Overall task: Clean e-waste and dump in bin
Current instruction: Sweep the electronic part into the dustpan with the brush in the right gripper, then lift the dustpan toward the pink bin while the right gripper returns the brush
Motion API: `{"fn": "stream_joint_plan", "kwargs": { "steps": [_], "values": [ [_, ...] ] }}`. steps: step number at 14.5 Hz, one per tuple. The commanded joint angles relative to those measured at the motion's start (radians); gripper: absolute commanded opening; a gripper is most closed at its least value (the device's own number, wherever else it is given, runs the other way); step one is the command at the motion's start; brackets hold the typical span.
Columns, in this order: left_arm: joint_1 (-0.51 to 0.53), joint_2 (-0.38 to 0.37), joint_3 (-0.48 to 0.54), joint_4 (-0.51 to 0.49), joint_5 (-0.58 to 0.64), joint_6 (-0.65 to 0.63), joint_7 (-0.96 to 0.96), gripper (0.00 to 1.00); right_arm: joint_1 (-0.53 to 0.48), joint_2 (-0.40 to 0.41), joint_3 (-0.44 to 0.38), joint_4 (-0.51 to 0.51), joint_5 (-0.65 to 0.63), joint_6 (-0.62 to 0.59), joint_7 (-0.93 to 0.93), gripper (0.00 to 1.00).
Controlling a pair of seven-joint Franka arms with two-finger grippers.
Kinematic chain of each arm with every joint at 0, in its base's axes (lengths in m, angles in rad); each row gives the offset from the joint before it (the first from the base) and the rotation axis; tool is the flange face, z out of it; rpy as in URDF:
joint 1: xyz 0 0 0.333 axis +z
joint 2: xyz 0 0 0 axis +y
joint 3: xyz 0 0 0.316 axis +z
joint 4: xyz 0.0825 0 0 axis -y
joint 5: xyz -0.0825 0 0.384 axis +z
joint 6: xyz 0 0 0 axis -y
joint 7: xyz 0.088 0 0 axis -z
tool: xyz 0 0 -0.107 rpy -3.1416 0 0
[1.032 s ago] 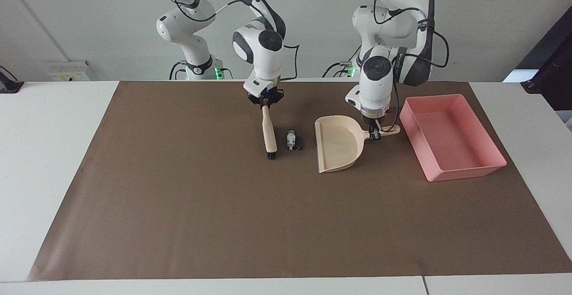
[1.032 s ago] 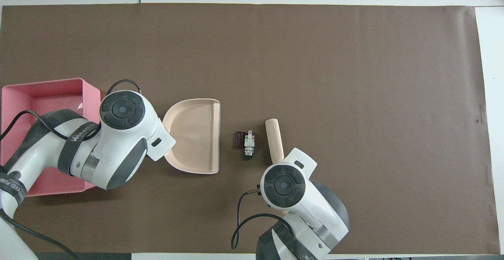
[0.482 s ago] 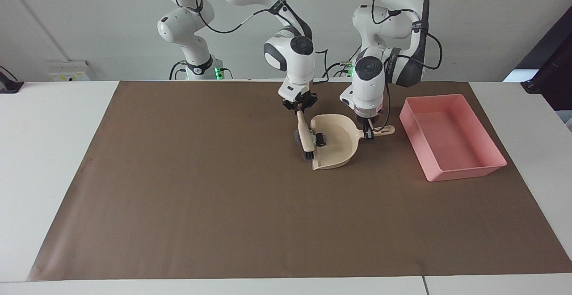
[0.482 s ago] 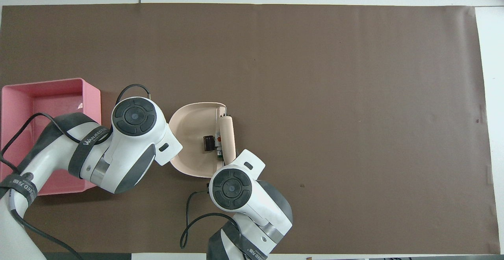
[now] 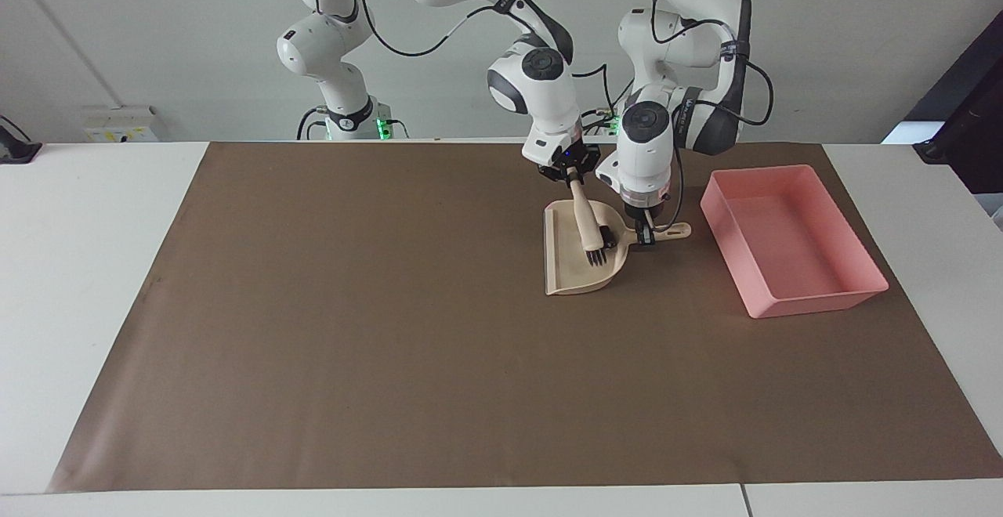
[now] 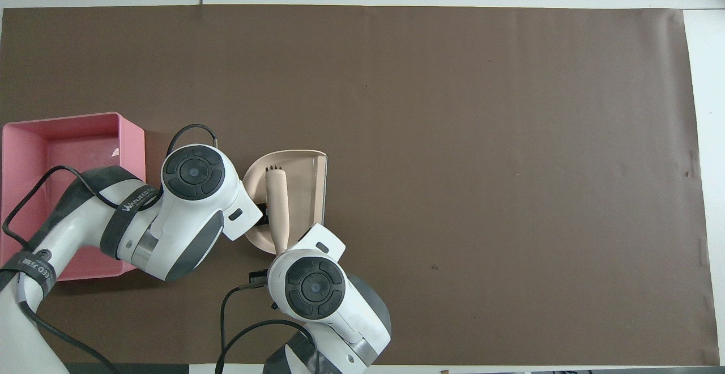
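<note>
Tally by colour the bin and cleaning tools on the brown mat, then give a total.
Pink: 1, the bin
Beige: 2, the dustpan and the brush
Total: 3

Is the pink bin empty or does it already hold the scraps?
Empty: in both views the bin shows only bare pink floor, with no scraps inside.

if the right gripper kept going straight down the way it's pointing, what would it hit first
Probably the dustpan: the right gripper points down over it, shut on the brush, whose bristles are already inside the pan. Whether they touch its floor is unclear.
</note>
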Motion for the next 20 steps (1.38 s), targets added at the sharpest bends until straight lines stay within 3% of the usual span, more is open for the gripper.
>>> {"fn": "stream_joint_plan", "kwargs": {
  "steps": [1,3,6,9,12,17,20],
  "values": [
    [0.031,-0.029,0.006,-0.039,0.010,0.043,0.017,0.00,-0.008,0.008,0.004,0.021,0.023,-0.005,-0.015,0.00],
    [0.059,-0.029,0.004,-0.039,0.001,0.069,0.022,0.00,-0.011,-0.016,0.002,0.021,0.023,-0.052,-0.014,0.00],
    [0.065,-0.029,0.006,-0.039,-0.071,0.086,0.067,0.00,-0.036,-0.159,-0.012,0.018,0.017,-0.254,0.026,0.00],
    [0.103,-0.045,0.007,-0.036,-0.117,0.081,0.117,0.00,-0.169,-0.285,-0.010,0.019,-0.006,-0.506,0.026,0.00],
    [0.110,-0.068,0.012,-0.015,-0.164,0.070,0.135,0.00,-0.354,-0.355,-0.010,0.013,-0.081,-0.693,-0.058,0.00],
    [0.189,-0.101,0.027,0.079,-0.171,-0.086,0.199,0.00,-0.724,-0.366,-0.009,-0.020,-0.234,-0.766,-0.410,0.00],
    [0.319,-0.095,0.026,0.182,-0.172,-0.186,0.289,0.00,-0.868,-0.351,-0.007,-0.068,-0.359,-0.751,-0.532,0.00]
  ]
}}
